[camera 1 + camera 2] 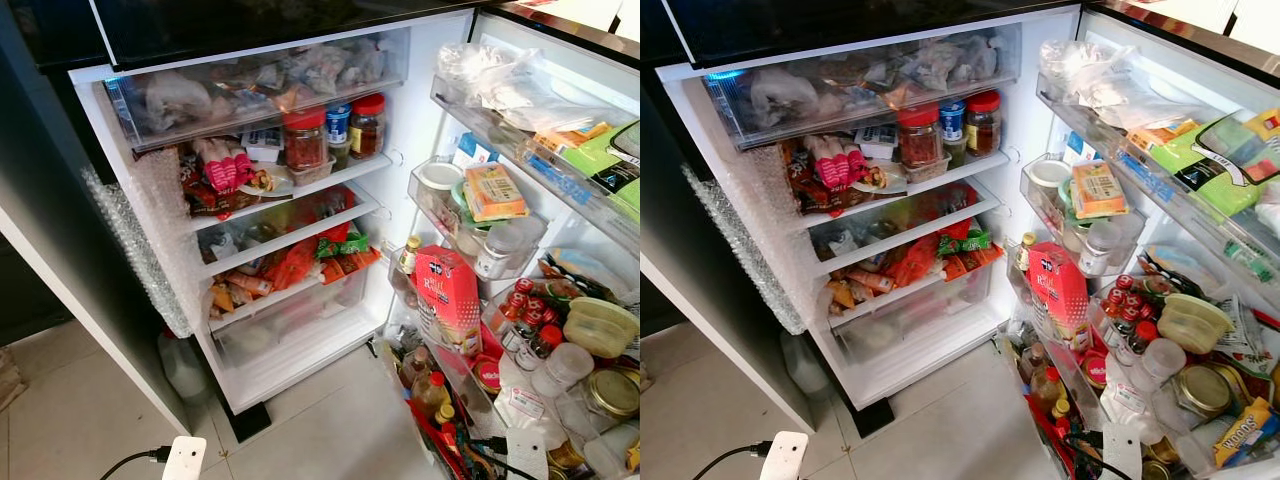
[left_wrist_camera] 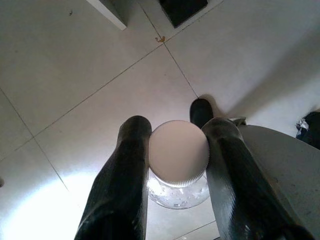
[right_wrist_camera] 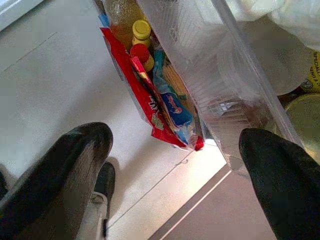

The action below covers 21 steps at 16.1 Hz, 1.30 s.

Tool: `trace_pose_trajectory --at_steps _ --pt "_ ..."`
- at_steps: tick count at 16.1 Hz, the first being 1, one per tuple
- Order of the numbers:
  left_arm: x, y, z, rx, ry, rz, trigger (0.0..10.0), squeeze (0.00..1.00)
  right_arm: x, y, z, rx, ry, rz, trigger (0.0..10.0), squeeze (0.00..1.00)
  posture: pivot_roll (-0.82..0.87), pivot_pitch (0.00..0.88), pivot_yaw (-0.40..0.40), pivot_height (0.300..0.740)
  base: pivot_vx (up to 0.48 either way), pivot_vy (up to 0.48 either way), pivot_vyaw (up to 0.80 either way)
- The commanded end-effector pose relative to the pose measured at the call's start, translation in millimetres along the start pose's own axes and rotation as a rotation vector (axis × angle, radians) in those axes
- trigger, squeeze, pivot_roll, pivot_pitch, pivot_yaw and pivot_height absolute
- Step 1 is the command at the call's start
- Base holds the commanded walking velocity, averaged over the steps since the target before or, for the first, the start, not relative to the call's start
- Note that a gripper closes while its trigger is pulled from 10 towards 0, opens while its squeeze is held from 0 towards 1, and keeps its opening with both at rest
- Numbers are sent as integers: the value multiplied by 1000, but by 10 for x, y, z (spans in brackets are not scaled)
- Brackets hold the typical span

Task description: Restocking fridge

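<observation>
Left tool (image 2: 175,165) gripping white-capped jar (image 2: 178,152); right tool (image 3: 175,170) spread wide, empty. Aim jar upright into a door rack (image 1: 470,215) gap.

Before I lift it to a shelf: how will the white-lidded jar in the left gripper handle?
The jar looks like clear, rigid plastic or glass, so probably stiff. The left gripper pinches only its ribbed white lid, so it may swing or slip. Being round, it would likely roll if dropped.
</observation>
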State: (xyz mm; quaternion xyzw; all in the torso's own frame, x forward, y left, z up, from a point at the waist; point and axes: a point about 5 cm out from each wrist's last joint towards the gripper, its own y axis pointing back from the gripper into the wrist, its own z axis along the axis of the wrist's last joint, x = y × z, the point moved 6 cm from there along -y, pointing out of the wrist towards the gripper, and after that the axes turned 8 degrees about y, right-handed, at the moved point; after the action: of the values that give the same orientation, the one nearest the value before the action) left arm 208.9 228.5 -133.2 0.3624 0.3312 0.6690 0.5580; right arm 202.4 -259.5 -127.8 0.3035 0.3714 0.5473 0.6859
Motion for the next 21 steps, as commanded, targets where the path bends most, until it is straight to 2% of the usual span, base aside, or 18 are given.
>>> trace_pose_trajectory --at_steps 1,8,9,10,13,14,16,21 --pt "27 3 -36 12 -8 11 10000 0 -87 1 52 -22 15 -36 10000 0 82 0 -32 740 0 0 0" --pt "7 2 -38 12 -2 6 10000 0 -244 16 78 -28 88 -163 10000 0 70 0 -43 740 0 0 0" --pt "8 2 -37 12 -2 6 10000 0 -707 87 60 -44 75 -215 10000 0 69 0 -43 740 0 0 0" --pt "6 2 -38 12 -2 5 10000 0 -920 134 62 -54 59 -244 10000 0 68 0 -43 740 0 0 0" --pt "5 3 -39 12 -1 5 10000 0 -1029 161 129 -52 152 -347 10000 0 72 0 -43 740 0 0 0" --pt "5 3 -39 12 -1 5 10000 0 -1036 163 139 -57 131 -354 10000 0 72 0 -43 740 0 0 0" --pt "7 3 -42 13 -4 5 10000 0 -939 131 169 -63 136 -308 10000 0 70 0 -41 740 0 0 0" --pt "7 3 -43 14 -3 3 10000 0 -501 48 82 -50 63 -140 10000 0 73 0 -41 740 0 0 0"
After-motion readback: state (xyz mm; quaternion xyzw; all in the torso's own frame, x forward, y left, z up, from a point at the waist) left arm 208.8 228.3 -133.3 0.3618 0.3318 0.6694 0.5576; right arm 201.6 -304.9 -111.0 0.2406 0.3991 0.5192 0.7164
